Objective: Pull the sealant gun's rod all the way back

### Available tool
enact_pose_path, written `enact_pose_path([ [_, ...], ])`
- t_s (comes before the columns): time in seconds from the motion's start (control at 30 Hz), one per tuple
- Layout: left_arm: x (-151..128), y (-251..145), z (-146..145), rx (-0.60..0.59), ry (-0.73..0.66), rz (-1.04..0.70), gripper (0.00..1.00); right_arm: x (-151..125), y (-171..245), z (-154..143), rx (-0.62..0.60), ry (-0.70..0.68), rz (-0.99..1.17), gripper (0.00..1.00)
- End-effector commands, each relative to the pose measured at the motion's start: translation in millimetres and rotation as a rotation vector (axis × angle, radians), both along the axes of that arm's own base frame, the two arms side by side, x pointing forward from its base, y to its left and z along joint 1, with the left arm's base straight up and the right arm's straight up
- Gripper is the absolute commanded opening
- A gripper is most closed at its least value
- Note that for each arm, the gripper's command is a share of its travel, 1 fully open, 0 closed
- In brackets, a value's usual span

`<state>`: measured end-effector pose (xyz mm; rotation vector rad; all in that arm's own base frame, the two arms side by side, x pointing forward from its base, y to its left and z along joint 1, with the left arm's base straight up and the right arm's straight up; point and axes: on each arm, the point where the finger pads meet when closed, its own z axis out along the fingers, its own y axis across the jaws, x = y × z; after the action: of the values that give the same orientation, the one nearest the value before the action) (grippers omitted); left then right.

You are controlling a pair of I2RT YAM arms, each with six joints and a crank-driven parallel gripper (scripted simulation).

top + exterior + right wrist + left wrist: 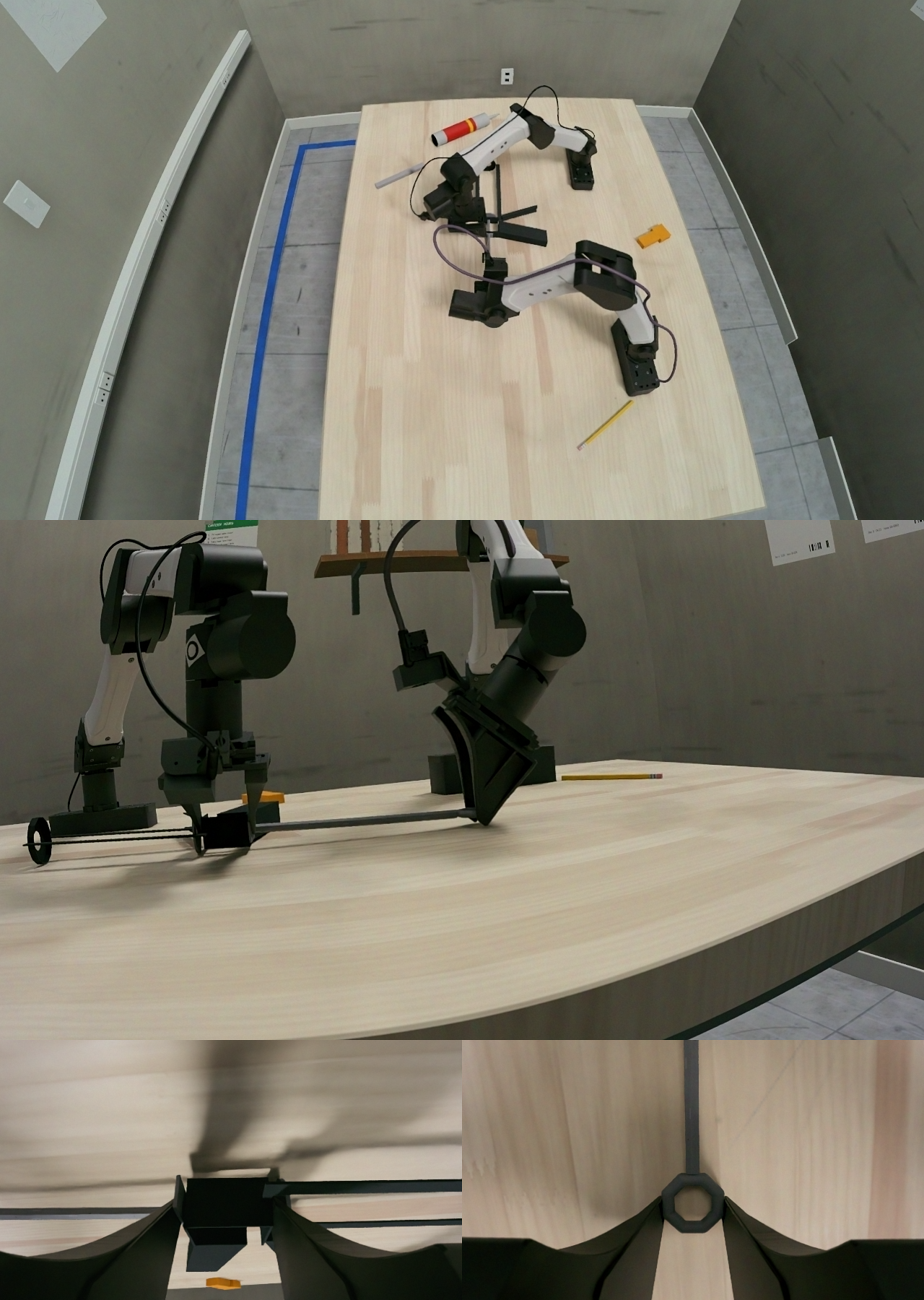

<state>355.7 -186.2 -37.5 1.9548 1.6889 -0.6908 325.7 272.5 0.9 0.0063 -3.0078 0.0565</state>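
Grey, scuffed walls (388, 58) (710, 649) surround the pale wooden bench (413, 414) (517, 921). Blue tape (263, 323) crosses the grey tiled floor (290, 401) (833, 1004), and a brown shelf (413, 563) hangs behind.
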Motion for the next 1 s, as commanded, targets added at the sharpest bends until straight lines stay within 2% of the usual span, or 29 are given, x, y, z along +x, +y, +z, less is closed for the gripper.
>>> enact_pose_path([
  [0.0,3.2,3.8,3.3,0.007,-0.011,0.005,0.34,-2.7,-10.8,-9.7,-0.055,0.02,0.015,0.56],
  [0.13,3.5,0.4,4.4,-0.002,-0.014,0.002,0.34,0.3,3.8,-8.2,-0.01,0.002,0.011,0.56],
  [0.2,3.5,0.4,4.4,-0.002,-0.014,0.002,0.59,0.3,3.8,-8.2,-0.01,0.002,0.011,0.56],
  [0.23,0.2,3.6,12.2,-0.004,-0.02,0.0,0.7,1.7,2.3,3.4,0.004,-0.013,0.003,0.56],
  [0.33,0.5,5.4,15.9,-0.006,-0.026,0.001,0.7,1.3,3.0,5.5,0.013,-0.011,0.0,0.56],
  [0.4,0.3,10.1,29.6,-0.021,-0.04,0.001,0.7,1.9,2.2,5.3,0.008,-0.014,0.0,0.56],
  [0.43,11.5,9.7,40.9,-0.03,-0.07,0.001,0.7,1.9,2.2,5.3,0.008,-0.014,0.0,0.56],
  [0.5,17.3,14.8,51.4,-0.033,-0.08,0.002,0.7,1.9,2.2,5.3,0.008,-0.014,0.0,0.81],
  [0.53,18.5,18.2,56.3,-0.033,-0.082,0.002,0.7,1.9,2.2,5.3,0.008,-0.014,0.0,0.82],
  [0.6,14.9,28.5,55.4,-0.022,-0.05,0.001,0.7,1.2,-0.4,-3.3,-0.013,0.015,-0.003,0.82],
  [0.67,4.8,35.0,38.5,0.001,0.006,0.001,0.7,4.5,-2.2,-0.2,-0.022,0.016,0.002,0.82],
  [0.83,3.9,31.3,34.8,0.003,0.007,-0.003,0.7,8.2,0.5,19.0,-0.002,-0.001,-0.001,0.82],
  [0.97,3.6,31.5,34.0,0.004,0.009,-0.002,0.7,7.2,-4.6,11.8,-0.026,0.02,0.003,0.82],
])
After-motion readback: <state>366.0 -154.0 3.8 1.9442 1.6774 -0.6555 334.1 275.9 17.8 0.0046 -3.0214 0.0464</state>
